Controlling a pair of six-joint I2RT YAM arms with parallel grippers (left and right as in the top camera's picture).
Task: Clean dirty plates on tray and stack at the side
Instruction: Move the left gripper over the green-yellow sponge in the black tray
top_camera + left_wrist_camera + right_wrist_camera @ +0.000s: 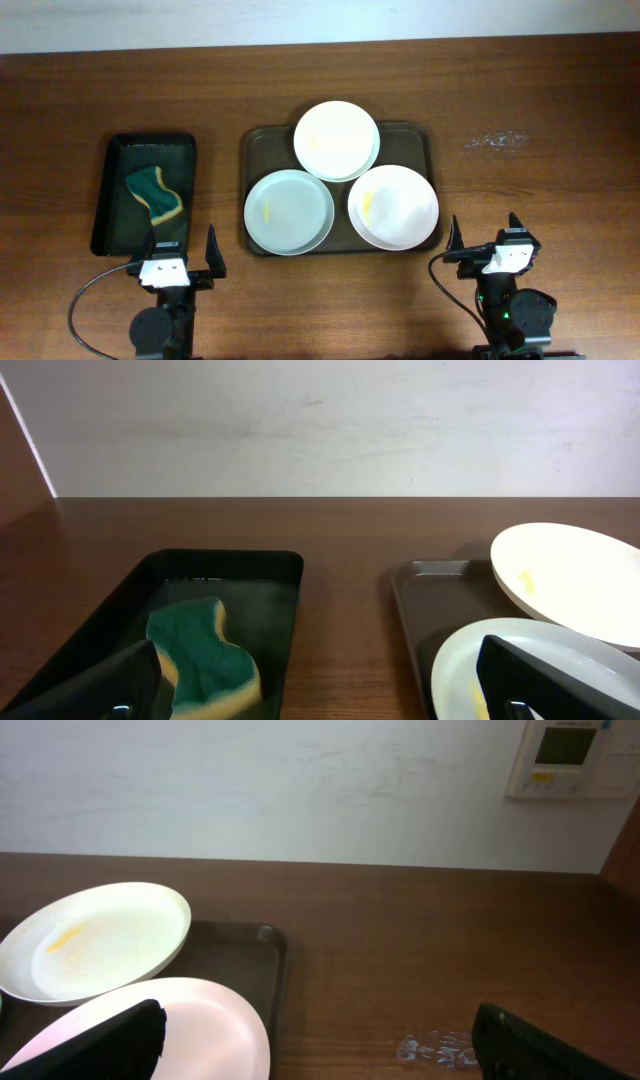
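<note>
On the dark brown tray (262, 150) sit three round white plates — a back plate (336, 140) overlapping a bluish left plate (289, 212) and a right plate (393, 207) — each yellow-smeared.

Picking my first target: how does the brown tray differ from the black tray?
The brown tray is wide, the black tray narrow. The brown tray holds three white plates, the black tray one green-and-yellow cloth. The brown tray sits mid-table, the black tray further left in the overhead view. Both are rectangular with rounded corners and raised rims.
</note>
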